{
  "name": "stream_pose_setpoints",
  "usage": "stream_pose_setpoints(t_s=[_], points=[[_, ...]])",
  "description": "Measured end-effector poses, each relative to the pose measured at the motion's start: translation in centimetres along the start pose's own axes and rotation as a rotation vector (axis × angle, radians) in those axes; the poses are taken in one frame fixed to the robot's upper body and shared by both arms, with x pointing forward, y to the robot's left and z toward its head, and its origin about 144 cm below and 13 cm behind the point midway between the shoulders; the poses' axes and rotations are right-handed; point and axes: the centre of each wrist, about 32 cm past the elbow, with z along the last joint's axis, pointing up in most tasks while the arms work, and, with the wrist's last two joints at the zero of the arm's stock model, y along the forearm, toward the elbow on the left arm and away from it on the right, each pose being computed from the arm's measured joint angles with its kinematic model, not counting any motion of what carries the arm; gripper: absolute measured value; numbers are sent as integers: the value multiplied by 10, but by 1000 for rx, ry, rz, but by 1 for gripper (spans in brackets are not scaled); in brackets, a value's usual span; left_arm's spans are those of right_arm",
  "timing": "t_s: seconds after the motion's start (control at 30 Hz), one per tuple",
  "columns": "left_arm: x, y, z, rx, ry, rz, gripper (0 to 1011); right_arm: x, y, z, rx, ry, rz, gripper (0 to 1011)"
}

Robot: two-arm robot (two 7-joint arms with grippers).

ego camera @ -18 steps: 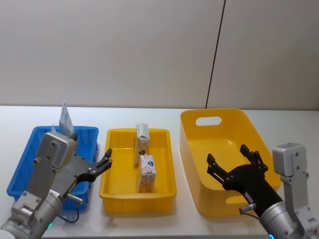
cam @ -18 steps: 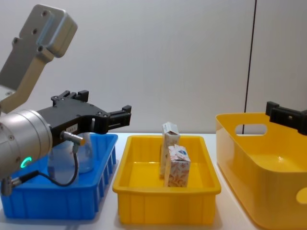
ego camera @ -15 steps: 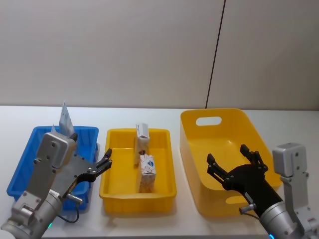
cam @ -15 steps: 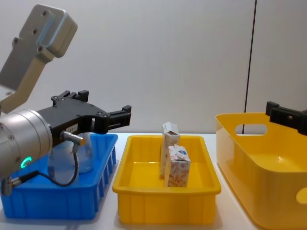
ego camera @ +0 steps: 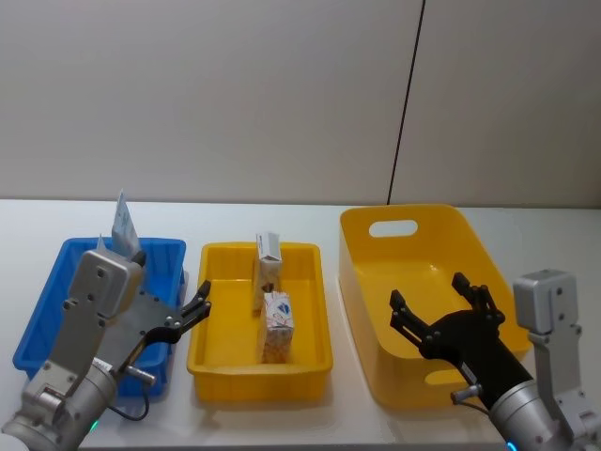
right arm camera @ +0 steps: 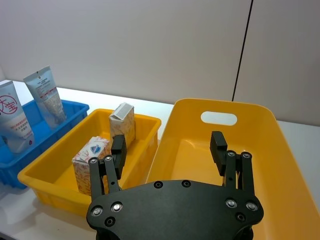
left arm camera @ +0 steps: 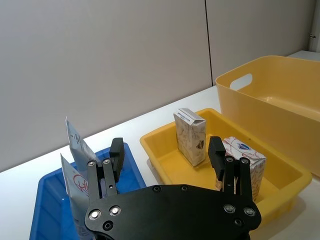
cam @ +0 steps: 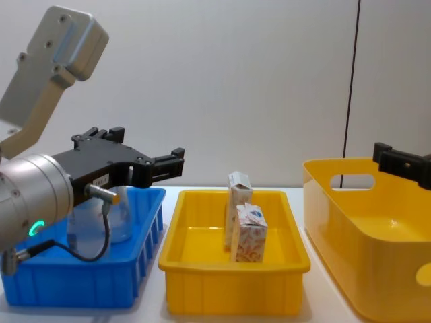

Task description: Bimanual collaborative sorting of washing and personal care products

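Observation:
Two cartons stand in the yellow tray (ego camera: pixel 211 362): a taller cream carton (ego camera: pixel 267 271) behind a small orange-patterned carton (ego camera: pixel 277 327). A white tube with red print (right arm camera: pixel 15 122) and a translucent bluish tube (right arm camera: pixel 47 95) stand in the blue bin (ego camera: pixel 42 319). My left gripper (left arm camera: pixel 166 146) hangs open and holds nothing, above the gap between the blue bin and the tray. My right gripper (ego camera: pixel 428 291) is open with nothing between its fingers, over the near part of the large yellow basket (ego camera: pixel 376 218).
The three containers stand in a row on a white table (ego camera: pixel 282 211), blue bin left, tray in the middle, basket right. A grey wall with a thin dark seam rises behind. A narrow table strip runs along the front.

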Motion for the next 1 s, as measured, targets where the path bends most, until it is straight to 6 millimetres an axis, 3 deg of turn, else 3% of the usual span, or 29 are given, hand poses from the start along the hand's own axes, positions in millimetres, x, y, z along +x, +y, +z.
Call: stream_pose_setpoints(t_s=[1.0], points=[[0,0,0,0,0,0,1001,0,0,0,0,0,0,1004]])
